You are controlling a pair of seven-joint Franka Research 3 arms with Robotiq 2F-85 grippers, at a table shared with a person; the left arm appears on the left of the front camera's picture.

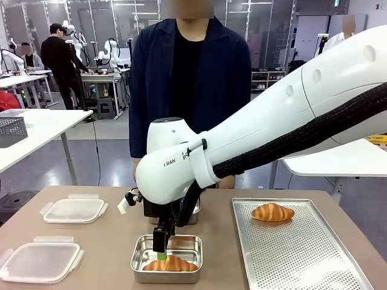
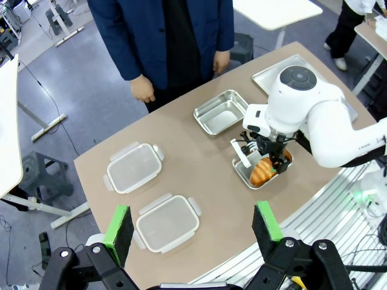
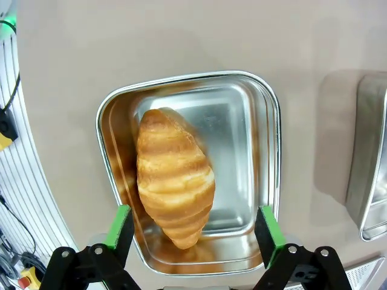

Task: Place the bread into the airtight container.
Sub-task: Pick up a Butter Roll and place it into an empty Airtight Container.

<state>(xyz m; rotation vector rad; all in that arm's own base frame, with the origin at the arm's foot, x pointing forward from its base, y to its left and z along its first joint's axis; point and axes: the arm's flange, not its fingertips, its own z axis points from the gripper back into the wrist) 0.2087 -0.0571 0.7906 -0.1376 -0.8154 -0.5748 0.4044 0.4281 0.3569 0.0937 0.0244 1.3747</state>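
Note:
A golden croissant (image 3: 174, 175) lies in a steel container (image 3: 275, 151) near the table's front edge, its tip against the rim. My right gripper (image 3: 193, 226) hangs open just above it, green pads either side, touching nothing. From the front the right gripper (image 1: 163, 243) points down into that container (image 1: 140, 258) over the croissant (image 1: 170, 264). A second croissant (image 1: 273, 212) rests on the perforated tray (image 1: 302, 254). My left gripper (image 2: 192, 225) is open high above the table, looking down on the croissant (image 2: 261, 173).
A second, empty steel container (image 2: 221, 110) stands behind the first. Two clear plastic lids (image 1: 74, 210) (image 1: 39, 261) lie on the table's left side. A person in a dark jacket (image 1: 190, 78) stands at the far edge, hand (image 2: 144, 90) hanging down.

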